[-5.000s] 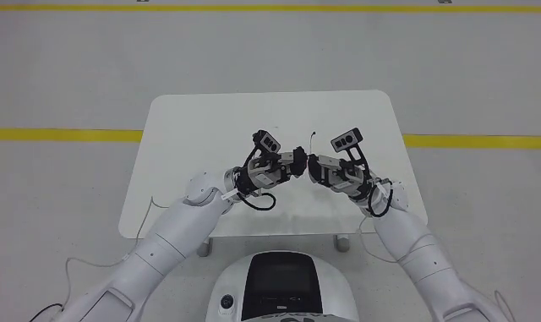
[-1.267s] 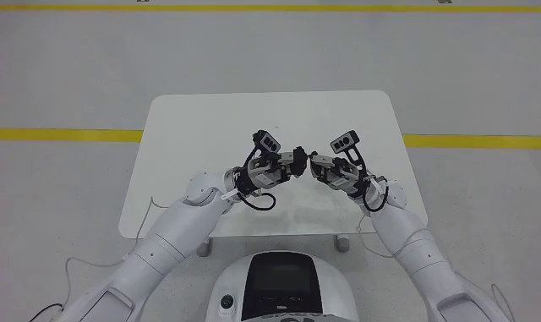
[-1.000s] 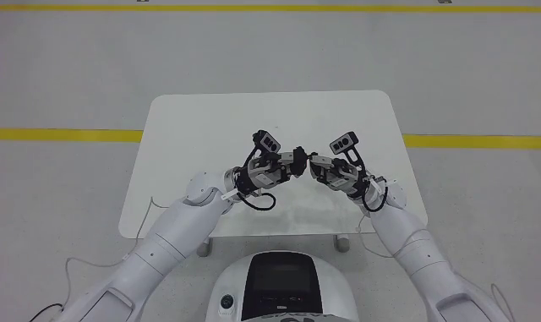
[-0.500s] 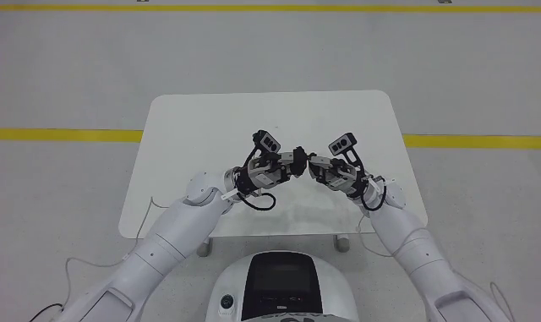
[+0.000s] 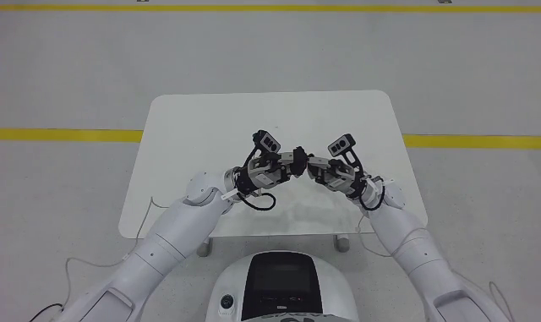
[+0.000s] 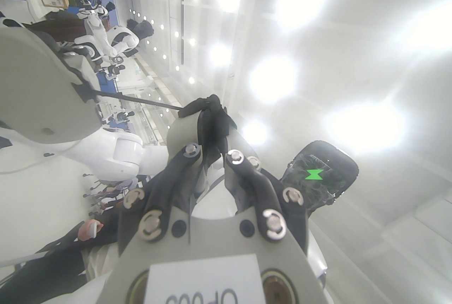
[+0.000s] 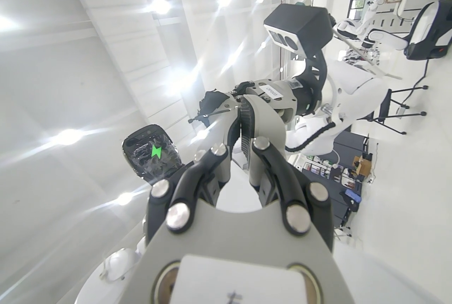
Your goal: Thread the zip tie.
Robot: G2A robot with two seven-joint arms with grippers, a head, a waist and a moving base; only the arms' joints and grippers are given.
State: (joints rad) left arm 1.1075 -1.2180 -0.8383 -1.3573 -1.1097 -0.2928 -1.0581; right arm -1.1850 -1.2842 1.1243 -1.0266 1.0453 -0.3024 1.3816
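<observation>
**A:** What had shifted, as far as we could see?

**B:** Very little. Over the last few seconds our right gripper [image 7: 241, 107] had crept a touch inward toward the left gripper [image 6: 211, 111], which had kept its place. Their tips stood almost touching, raised above the table [image 5: 211, 128]. We took that as the slow feeding part of the threading, with the strap being worked along after the right jaws had regripped it. We could not tell whether the tail had yet passed through the head.

**A:** And the jaws?

**B:** Nearest to us, on the right wrist camera, the right jaws were pressed together with no gap, pinching the zip tie [image 7: 212, 115]. From there the thin black strap ran straight across the small space to the left gripper. Its jaws were likewise squeezed tight, and as best we could judge they were around the strap's other end. So we held the tie stretched in the air between both grippers, clear of the table.

**A:** And beyond that?

**B:** Well below the grippers lay the white table.
</observation>
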